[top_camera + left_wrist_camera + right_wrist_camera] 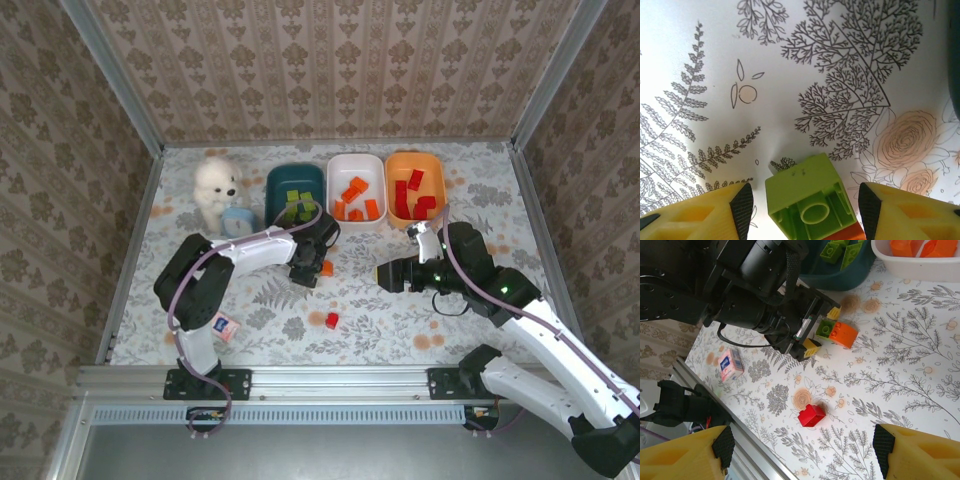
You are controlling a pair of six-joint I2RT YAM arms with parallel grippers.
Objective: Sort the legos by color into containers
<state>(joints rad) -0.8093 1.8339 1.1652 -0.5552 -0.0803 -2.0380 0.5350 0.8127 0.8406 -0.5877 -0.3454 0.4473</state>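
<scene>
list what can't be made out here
Top view: the green lego is hidden under the left arm.
Left wrist view: the orange lego is cut off by the bottom edge and the green lego.
Right wrist view: the white tub and teal tub are cut off by the top edge; print on the card is too small.

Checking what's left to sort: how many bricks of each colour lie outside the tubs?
green brick: 1
orange brick: 1
red brick: 1
Total: 3
</scene>
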